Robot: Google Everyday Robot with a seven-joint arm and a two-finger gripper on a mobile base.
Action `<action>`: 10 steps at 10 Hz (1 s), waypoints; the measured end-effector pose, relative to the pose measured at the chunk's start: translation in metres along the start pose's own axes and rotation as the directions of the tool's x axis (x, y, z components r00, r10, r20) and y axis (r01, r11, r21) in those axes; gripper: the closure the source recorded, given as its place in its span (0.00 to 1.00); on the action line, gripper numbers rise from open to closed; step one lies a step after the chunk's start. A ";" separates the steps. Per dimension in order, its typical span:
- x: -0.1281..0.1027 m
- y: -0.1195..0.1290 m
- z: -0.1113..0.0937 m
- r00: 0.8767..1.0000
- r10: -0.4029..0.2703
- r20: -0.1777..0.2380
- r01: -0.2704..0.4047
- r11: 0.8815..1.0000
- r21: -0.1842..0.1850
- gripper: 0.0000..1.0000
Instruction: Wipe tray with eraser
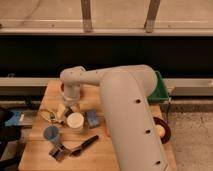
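The green tray (161, 89) stands at the table's far right edge, mostly hidden behind my big white arm. My gripper (68, 110) hangs from the wrist over the left part of the table, pointing down just behind the white cup (76, 122). It is open, its pale fingers (61, 112) spread apart. A small dark block, which looks like the eraser (69, 113), lies low between them. I cannot tell whether they touch it.
On the wooden table (100, 155) stand a light-blue block (92, 119), a blue cup (51, 133) and a black-handled tool (82, 146). A yellow looped thing (49, 116) lies left of the gripper. A round dark red bowl (163, 131) sits at the right edge.
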 end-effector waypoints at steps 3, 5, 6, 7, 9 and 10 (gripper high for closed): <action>0.006 -0.009 0.017 0.999 0.032 -0.039 -0.032 0.999 -0.003 0.20; 0.009 -0.010 0.021 0.996 0.056 -0.072 -0.056 0.998 0.012 0.20; 0.010 -0.010 0.021 0.996 0.056 -0.073 -0.056 0.998 0.012 0.22; 0.011 -0.013 0.019 0.996 0.055 -0.073 -0.054 0.998 0.019 0.28; 0.011 -0.013 0.018 0.996 0.056 -0.075 -0.055 0.998 0.018 0.48; 0.012 -0.015 0.017 0.995 0.061 -0.074 -0.060 0.998 0.018 0.59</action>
